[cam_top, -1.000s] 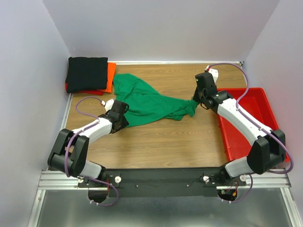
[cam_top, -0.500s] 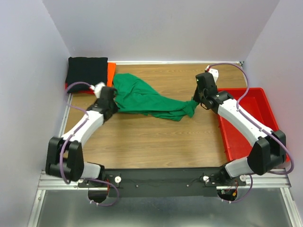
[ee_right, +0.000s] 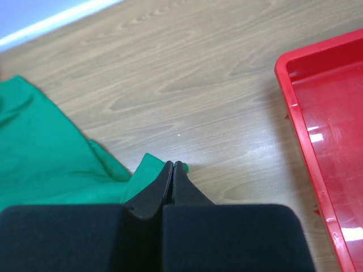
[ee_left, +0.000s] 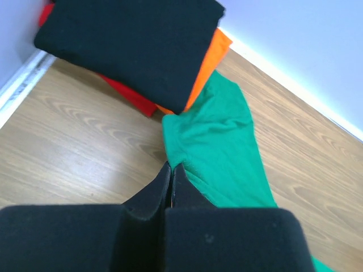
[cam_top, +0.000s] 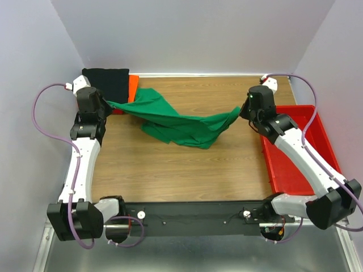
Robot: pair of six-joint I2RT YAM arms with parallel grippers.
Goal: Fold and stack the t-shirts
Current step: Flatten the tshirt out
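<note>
the green shirt (cam_top: 181, 126) hangs stretched between two grippers: left gripper (cam_top: 106, 103) pinches its 9 o'clock end, right gripper (cam_top: 241, 111) its 3 o'clock end.

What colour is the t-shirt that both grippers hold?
The t-shirt is bright green; the top external view shows it best.

The green t-shirt (cam_top: 181, 127), black t-shirt (cam_top: 108, 84) and orange-red t-shirt (cam_top: 133, 88) are all plain. The tray (ee_right: 329, 130) is red. The tabletop (cam_top: 187, 170) is brown with wood lines.
</note>
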